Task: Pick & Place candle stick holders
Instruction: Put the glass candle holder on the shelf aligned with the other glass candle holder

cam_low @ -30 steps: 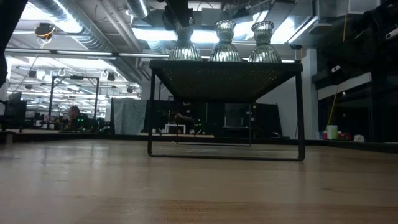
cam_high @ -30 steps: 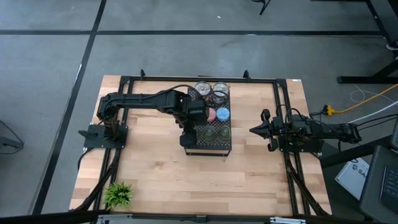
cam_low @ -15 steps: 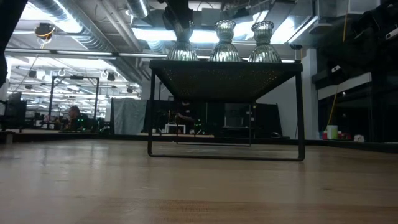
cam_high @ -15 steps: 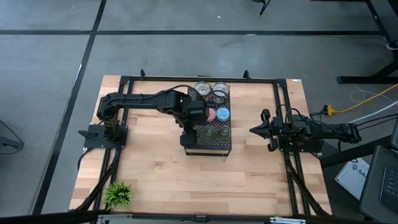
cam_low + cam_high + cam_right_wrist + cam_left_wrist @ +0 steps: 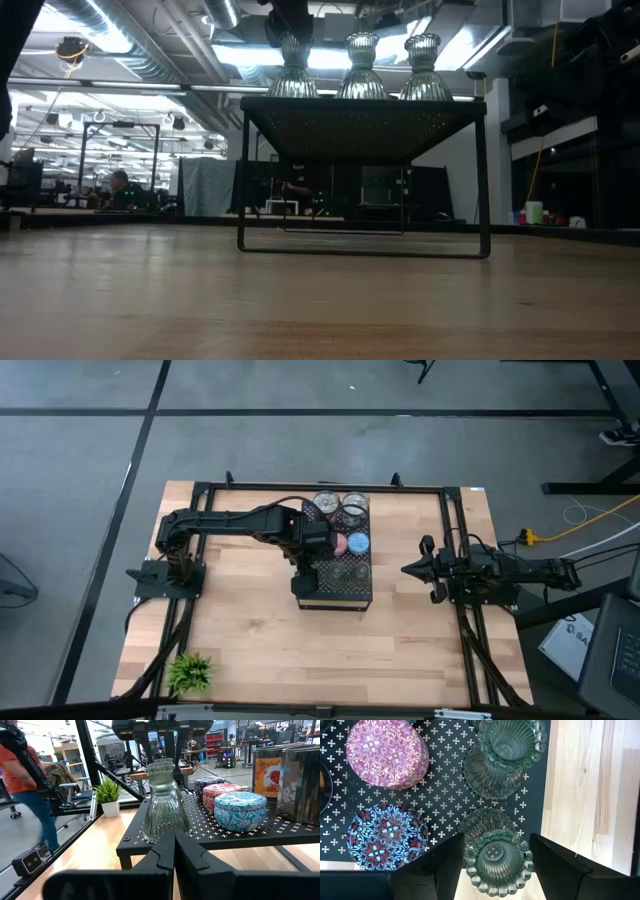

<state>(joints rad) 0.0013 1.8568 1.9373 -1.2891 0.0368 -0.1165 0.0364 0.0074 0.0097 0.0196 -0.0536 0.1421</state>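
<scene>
Wooden table (image 5: 250,630) carries a black perforated tray (image 5: 352,591) holding three ribbed green glass candle stick holders (image 5: 361,66) in a row, beside pink and blue round tins. Left gripper (image 5: 495,857) hovers above the end holder (image 5: 497,861), jaws apart on either side of it. Right gripper (image 5: 173,851) waits near the table's right edge, jaws together.
</scene>
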